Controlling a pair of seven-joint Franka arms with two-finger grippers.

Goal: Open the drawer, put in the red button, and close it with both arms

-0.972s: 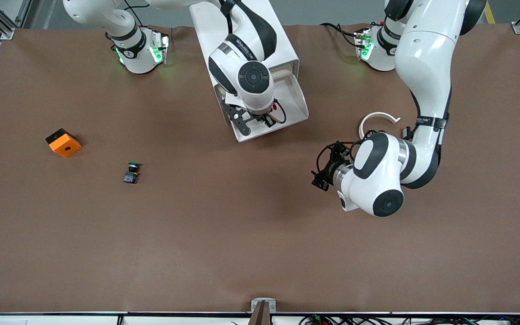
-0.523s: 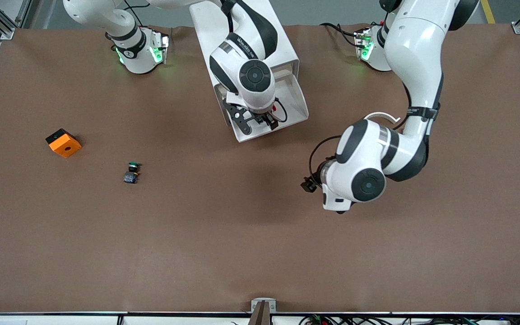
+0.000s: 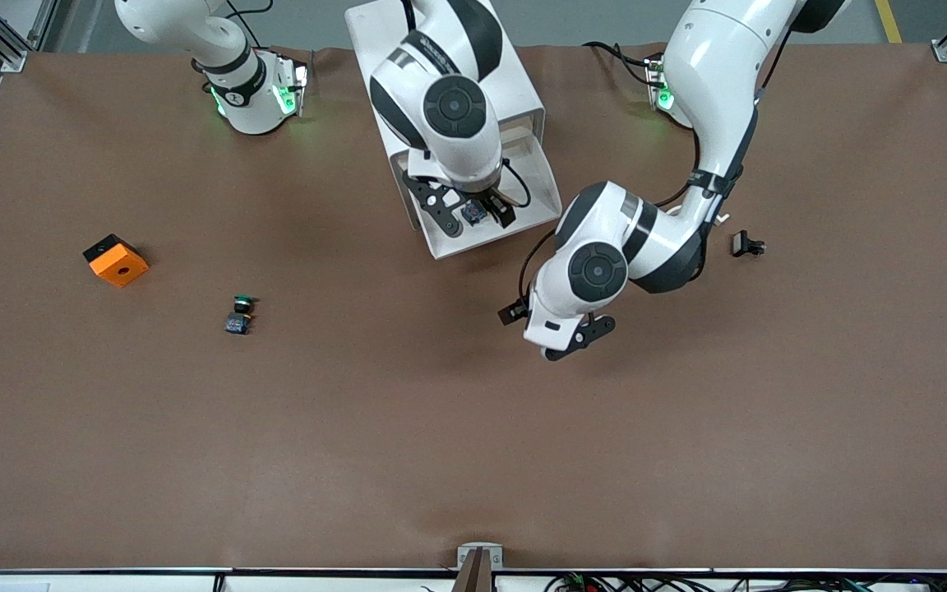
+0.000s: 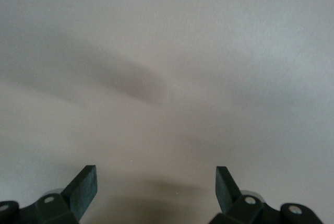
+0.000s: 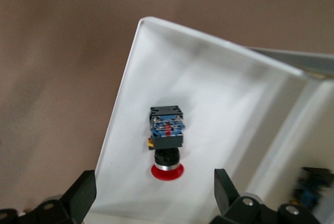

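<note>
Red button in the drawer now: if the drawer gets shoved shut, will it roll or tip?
The red button lies on its side in the open drawer, so tipping seems unlikely. Its round cap might let it pivot, but the squarish blue base should stop real rolling. It looks small and light on smooth plastic, so it may slide. The right gripper is open above it.

Glossy white plastic drawer (image 5: 219, 93), matt tabletop (image 3: 441, 427)

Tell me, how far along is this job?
The drawer is open and the red button already lies inside it, released. The right gripper hangs open over the drawer; the left gripper, also open, is over bare table nearer the front camera than the drawer. Closing the drawer with both arms is left.
</note>
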